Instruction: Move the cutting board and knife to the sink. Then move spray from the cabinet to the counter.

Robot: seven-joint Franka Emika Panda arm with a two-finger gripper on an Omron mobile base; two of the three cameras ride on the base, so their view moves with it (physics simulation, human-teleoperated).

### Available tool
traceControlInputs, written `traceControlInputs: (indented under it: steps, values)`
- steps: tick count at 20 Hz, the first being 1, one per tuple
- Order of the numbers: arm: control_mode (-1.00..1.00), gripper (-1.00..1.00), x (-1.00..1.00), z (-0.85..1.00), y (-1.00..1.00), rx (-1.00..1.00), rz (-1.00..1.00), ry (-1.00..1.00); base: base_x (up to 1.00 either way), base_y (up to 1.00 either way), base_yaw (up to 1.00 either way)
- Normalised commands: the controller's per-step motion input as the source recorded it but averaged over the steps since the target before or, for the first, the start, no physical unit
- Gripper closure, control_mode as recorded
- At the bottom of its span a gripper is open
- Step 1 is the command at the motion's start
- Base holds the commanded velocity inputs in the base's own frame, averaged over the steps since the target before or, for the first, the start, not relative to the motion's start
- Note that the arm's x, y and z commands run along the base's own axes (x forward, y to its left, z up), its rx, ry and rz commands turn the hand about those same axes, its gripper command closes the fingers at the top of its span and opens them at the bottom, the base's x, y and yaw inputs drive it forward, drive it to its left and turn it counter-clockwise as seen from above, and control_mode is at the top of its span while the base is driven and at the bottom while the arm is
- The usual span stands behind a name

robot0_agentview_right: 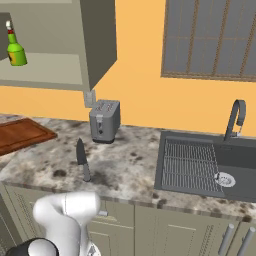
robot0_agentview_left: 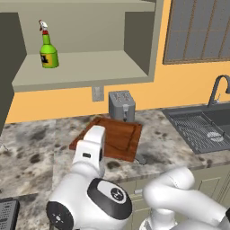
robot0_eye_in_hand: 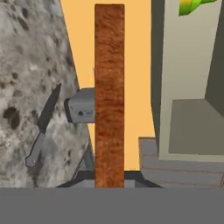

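Speckled stone worktop (robot0_agentview_right: 130, 165), orange wall, toaster (robot0_agentview_right: 104, 120) at the back. Fingers clamped on the board (robot0_eye_in_hand: 109, 96), lifted off the worktop and seen edge-on from the hand. So: first step, board on its way. Next probably needs a swing right to the sink (robot0_agentview_right: 240, 172). Knife (robot0_agentview_right: 82, 159) lying beside the toaster, spray (robot0_agentview_left: 48, 49) up in the cabinet (robot0_agentview_left: 85, 72).

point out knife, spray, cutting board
knife (robot0_agentview_right: 82, 159), right base view, where blade meets handle
spray (robot0_agentview_left: 48, 50), left base view, green body
cutting board (robot0_agentview_left: 120, 134), left base view, top face
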Motion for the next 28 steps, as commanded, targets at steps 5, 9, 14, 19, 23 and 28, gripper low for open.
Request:
traceControlInputs:
  steps: [5,9,14,19,23,28]
  values:
    - [-1.00,1.00,-0.16,0.20,-0.32,0.00,-0.26,0.20,0.00,0.00,0.00]
    - [-1.00,1.00,-0.01,0.00,-0.41,-0.01,-0.23,0.06,0.00,0.00,0.00]
    - [-1.00,1.00,0.00,0.00,-0.41,-0.05,-0.17,0.00,0.00,0.00,0.00]
    - [-1.00,1.00,0.00,0.00,-0.42,-0.01,-0.11,0.00,0.00,0.00,0.00]
    - [-1.00,1.00,0.00,0.00,-0.51,0.00,-0.08,0.00,0.00,0.00,0.00]
    - [-1.00,1.00,0.00,0.00,-0.46,0.00,-0.07,0.00,0.00,0.00,0.00]
